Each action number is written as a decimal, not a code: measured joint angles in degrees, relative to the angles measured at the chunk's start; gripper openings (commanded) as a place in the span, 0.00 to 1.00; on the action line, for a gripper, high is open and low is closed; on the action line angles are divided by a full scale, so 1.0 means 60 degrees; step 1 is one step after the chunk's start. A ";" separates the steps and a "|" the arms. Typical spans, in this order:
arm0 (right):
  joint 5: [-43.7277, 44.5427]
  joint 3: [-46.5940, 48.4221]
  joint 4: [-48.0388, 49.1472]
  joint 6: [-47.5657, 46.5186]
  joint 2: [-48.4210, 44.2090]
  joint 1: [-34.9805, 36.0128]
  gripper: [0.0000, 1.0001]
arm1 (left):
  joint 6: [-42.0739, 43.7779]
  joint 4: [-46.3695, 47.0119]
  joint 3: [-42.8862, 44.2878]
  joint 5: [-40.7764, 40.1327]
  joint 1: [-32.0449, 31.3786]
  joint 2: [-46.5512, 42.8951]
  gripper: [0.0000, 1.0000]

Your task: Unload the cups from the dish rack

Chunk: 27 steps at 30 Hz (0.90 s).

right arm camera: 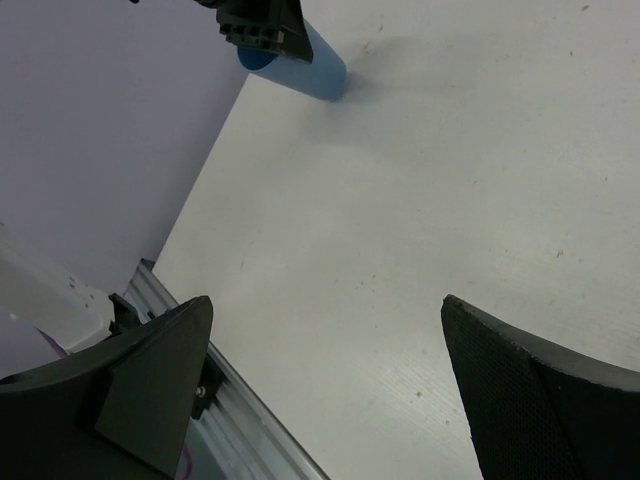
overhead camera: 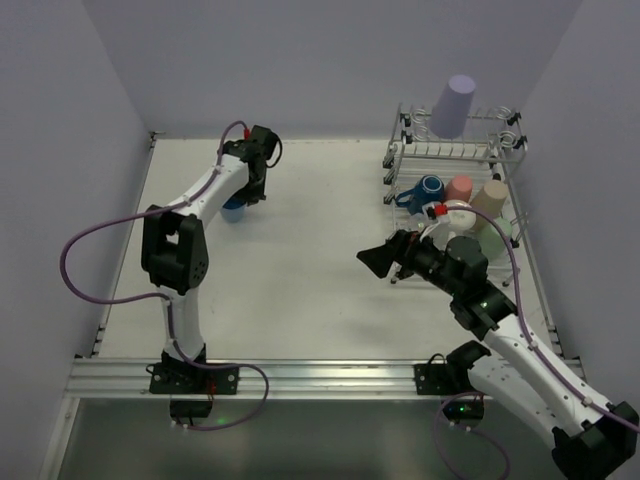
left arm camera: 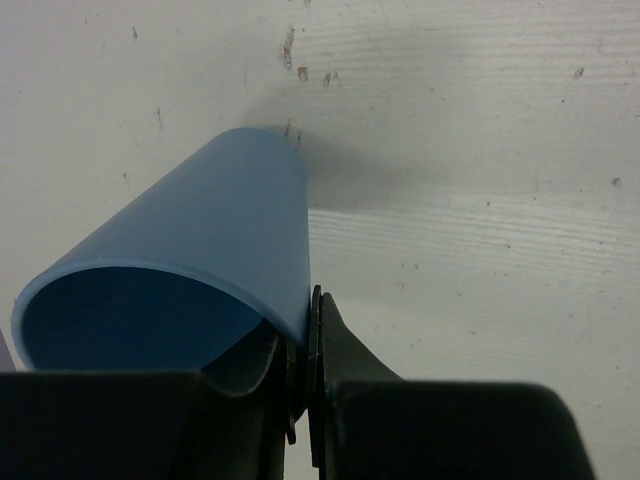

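Note:
My left gripper (overhead camera: pixel 243 198) is shut on the rim wall of a light-blue tumbler (overhead camera: pixel 233 211) at the far left of the table. In the left wrist view one finger is inside the tumbler (left arm camera: pixel 190 250) and the other finger (left arm camera: pixel 345 350) outside; its base is at or just above the table. The dish rack (overhead camera: pixel 497 152) stands at the far right with a lavender tumbler (overhead camera: pixel 453 105) upside down on its upper tier. A dark-blue mug (overhead camera: pixel 430 188), a pink cup (overhead camera: pixel 459 188) and a beige cup (overhead camera: pixel 490 198) sit in the lower tier. My right gripper (overhead camera: pixel 378 262) is open and empty in front of the rack.
The right wrist view shows the white table under the open jaws (right arm camera: pixel 325 300), the blue tumbler (right arm camera: pixel 305 62) far off and the metal front rail (right arm camera: pixel 230 400). Purple-grey walls close the table on the left, back and right.

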 measured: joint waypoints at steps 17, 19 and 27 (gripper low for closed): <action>0.0302 0.0244 -0.0018 -0.0113 0.0860 0.0619 0.99 | 0.0197 0.0412 -0.0470 0.1235 0.1173 -0.0120 0.44; 0.0397 0.0379 -0.0051 -0.0127 0.0991 0.0710 0.99 | 0.0248 0.0550 -0.0601 0.1300 0.1209 -0.0153 0.60; 0.1013 0.1042 -0.0474 -0.0430 0.1056 0.0769 0.99 | 0.0280 0.0805 -0.0907 0.1497 0.1188 -0.0601 0.95</action>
